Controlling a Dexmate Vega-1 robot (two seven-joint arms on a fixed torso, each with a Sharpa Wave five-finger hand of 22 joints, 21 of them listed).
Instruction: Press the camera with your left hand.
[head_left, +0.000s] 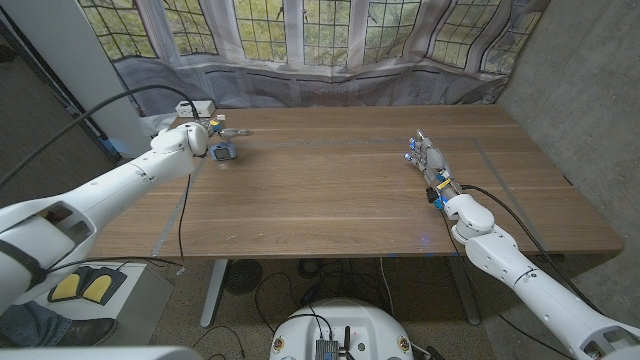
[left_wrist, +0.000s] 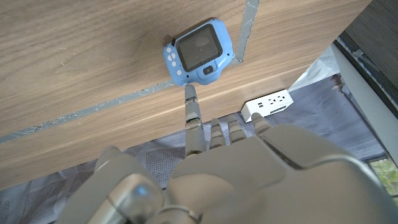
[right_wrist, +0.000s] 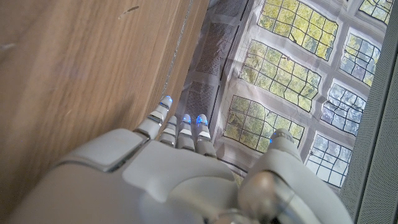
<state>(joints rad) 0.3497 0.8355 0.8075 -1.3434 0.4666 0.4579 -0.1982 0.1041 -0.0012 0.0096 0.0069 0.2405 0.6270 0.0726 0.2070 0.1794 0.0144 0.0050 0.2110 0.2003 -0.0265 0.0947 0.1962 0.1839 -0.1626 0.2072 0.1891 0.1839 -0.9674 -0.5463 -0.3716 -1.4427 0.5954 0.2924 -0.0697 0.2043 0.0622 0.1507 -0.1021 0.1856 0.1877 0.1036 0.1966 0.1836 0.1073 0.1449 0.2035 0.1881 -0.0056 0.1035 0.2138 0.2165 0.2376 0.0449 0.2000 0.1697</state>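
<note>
The small blue camera (head_left: 224, 151) lies on the wooden table (head_left: 330, 190) near its far left corner, screen side up. My left hand (head_left: 193, 138) hovers right beside it and holds nothing. In the left wrist view one finger (left_wrist: 191, 106) points straight out with its tip at the edge of the camera (left_wrist: 199, 51); whether they touch I cannot tell. The other fingers are curled in. My right hand (head_left: 430, 160) hovers edge-down above the right side of the table, fingers straight and apart from the thumb, with nothing in it.
A white power strip (head_left: 196, 107) sits at the table's far left corner, just behind the left hand, also visible as the power strip (left_wrist: 267, 104) in the left wrist view. Grey tape lines (head_left: 300, 141) run across the tabletop. Curtained windows stand behind the far edge.
</note>
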